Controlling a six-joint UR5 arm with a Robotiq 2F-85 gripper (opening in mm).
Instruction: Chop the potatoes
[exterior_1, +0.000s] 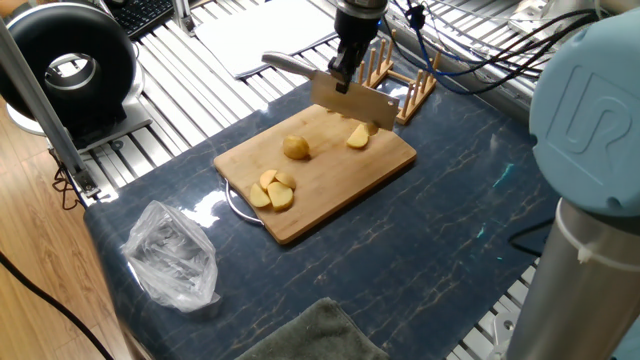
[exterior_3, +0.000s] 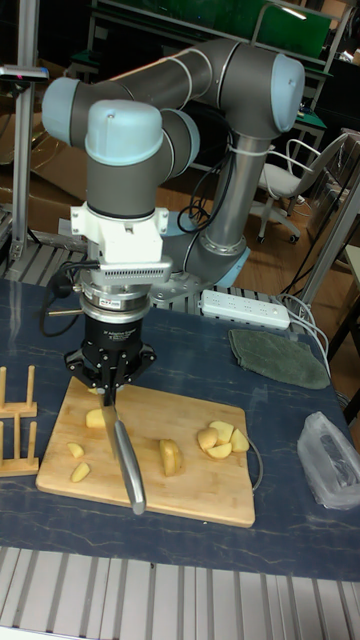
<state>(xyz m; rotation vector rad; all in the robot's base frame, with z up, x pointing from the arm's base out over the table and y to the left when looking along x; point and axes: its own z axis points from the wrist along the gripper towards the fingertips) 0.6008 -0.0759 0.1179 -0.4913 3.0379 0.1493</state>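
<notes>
A cleaver (exterior_1: 352, 102) with a grey handle (exterior_3: 128, 468) is held in my gripper (exterior_1: 344, 72), which is shut on it above the far end of the bamboo board (exterior_1: 330, 185). Its blade hangs just over a potato wedge (exterior_1: 358, 137); I cannot tell whether they touch. A rounded potato half (exterior_1: 296, 148) sits mid-board and a cluster of slices (exterior_1: 272, 191) lies at the near-left end. In the tall fixed view the gripper (exterior_3: 112, 392) stands over the board (exterior_3: 200, 495), with small potato pieces (exterior_3: 78, 462) to the knife's left and a chunk (exterior_3: 172, 457) and the cluster (exterior_3: 220, 438) to its right.
A wooden rack (exterior_1: 402, 78) stands just behind the board. A crumpled plastic bag (exterior_1: 172, 256) and a green cloth (exterior_1: 308, 335) lie on the dark mat nearer the camera. A black round device (exterior_1: 66, 66) sits far left, and in the tall fixed view a power strip (exterior_3: 245, 308) lies behind the board.
</notes>
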